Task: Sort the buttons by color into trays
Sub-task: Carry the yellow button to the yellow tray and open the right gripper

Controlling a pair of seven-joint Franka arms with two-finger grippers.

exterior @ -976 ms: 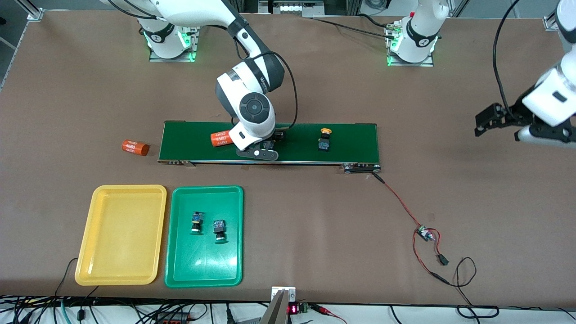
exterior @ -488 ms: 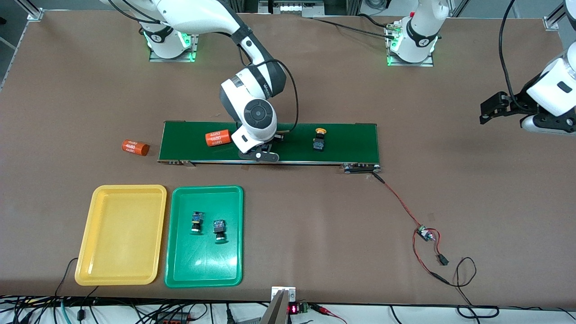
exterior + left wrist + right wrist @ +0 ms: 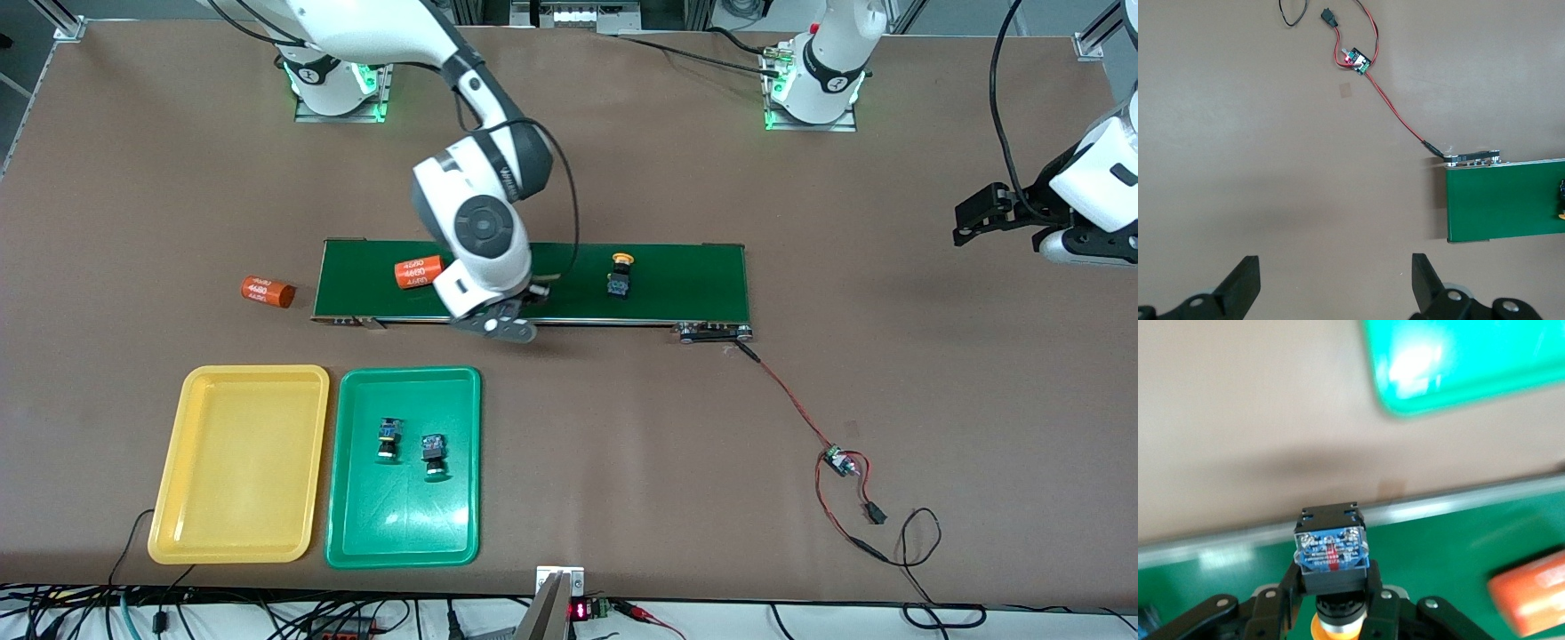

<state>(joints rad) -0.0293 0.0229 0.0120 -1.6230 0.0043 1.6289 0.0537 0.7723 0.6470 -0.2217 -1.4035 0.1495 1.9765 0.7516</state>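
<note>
The right hand (image 3: pixel 1331 613) is closed on a button (image 3: pixel 1331 550), held by the lower body with the blue-and-black contact block up and what looks like a yellow cap down between the fingers, though the blurred wrist view makes that colour only probable. In the front view this hand (image 3: pixel 498 324) hangs over the edge of the conveyor belt (image 3: pixel 685 276) that lies nearest the camera. Gripping the body rather than the round cap likely gives the fingers flat faces to clamp.

A second yellow-capped button (image 3: pixel 620 275) lies on the belt, toward the left arm's end from the right hand. The two green-capped buttons (image 3: pixel 388 438) and (image 3: pixel 432 454) already lie side by side in the green tray (image 3: pixel 404 524); the yellow tray (image 3: pixel 236 524), just beside it toward the right arm's end, holds nothing, so the held piece presumably belongs there.

One orange cylinder (image 3: pixel 418 271) lies on the belt close to the right arm's wrist; another (image 3: pixel 267 291) rests on the tabletop (image 3: pixel 622 462) off the belt's end. Neither blocks a path to the trays.

The left hand (image 3: pixel 978 213) waits, fingers spread wide, above bare tabletop past the belt's end, near a red wire and small board (image 3: pixel 1355 59).
</note>
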